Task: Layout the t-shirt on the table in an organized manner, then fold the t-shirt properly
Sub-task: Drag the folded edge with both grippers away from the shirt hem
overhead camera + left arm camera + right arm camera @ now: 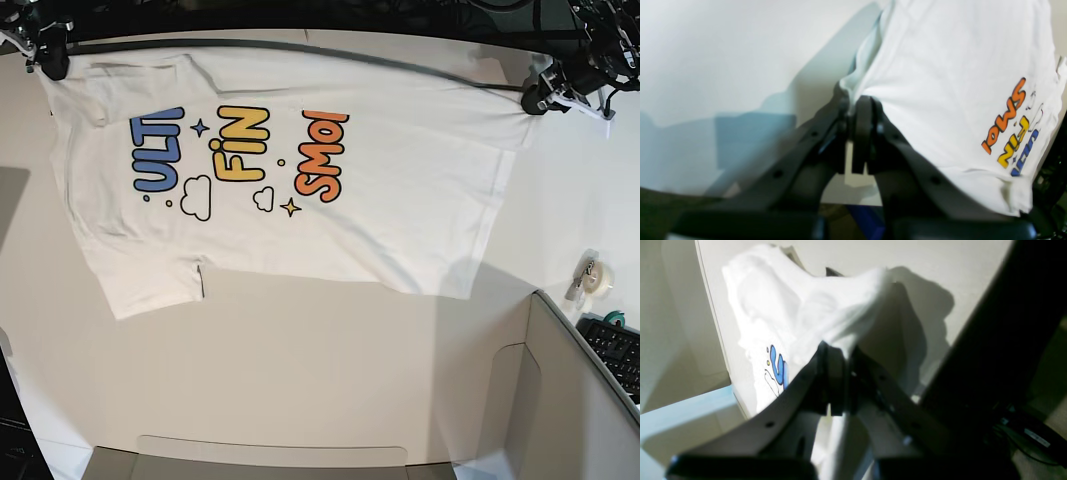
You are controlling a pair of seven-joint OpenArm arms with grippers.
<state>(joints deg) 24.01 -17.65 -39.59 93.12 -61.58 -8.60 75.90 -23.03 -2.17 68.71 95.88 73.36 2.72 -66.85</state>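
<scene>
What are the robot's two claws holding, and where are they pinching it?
Both hold the t-shirt. The left gripper pinches a bottom hem corner; the right gripper pinches the cloth at the shoulder end of the same edge.

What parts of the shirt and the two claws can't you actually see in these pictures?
- Base view: the t-shirt is folded along its far edge, cutting the print to partial letters.
- Left wrist view: the left gripper hides the cloth it pinches; the picture is blurred.
- Right wrist view: the right gripper and bunched cloth hide most of the print.
- Neck label: in no view.
</scene>
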